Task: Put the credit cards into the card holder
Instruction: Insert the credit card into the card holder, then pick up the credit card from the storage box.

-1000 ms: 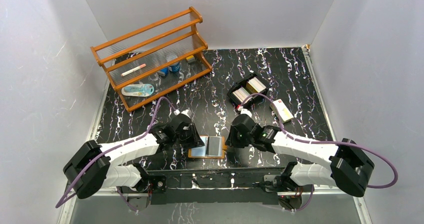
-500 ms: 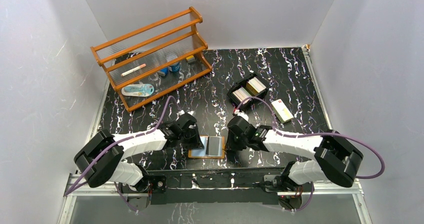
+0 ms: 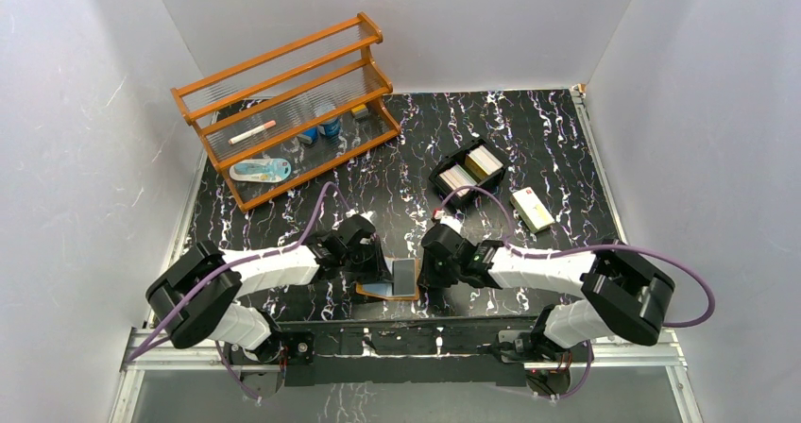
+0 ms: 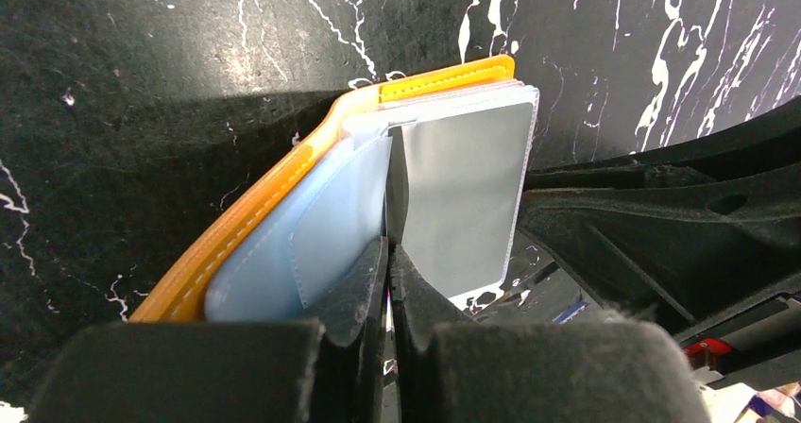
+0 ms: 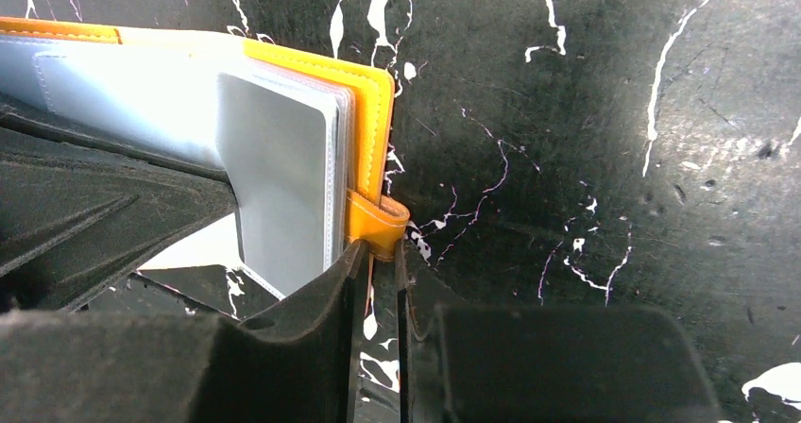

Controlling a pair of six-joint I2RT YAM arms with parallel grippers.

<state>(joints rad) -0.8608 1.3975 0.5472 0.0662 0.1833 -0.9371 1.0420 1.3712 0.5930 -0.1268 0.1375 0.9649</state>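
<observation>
- card holder [image 4: 444, 76] lies open on the black white-veined table [image 4: 142, 64], orange cover edge showing at top and left
- bluish clear sleeve [image 4: 283, 262] on the left, grey sleeve [image 4: 463, 187] on the right
- left gripper [image 4: 389, 253] sits at the fold, fingers nearly together, a thin sleeve leaf running edge-on into the slit
- black moulded part [image 4: 661, 225] against the holder's right edge

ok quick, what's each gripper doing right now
left gripper: closed, pinching a clear sleeve of the card holder
right gripper: part open around the card holder's snap tab
</observation>
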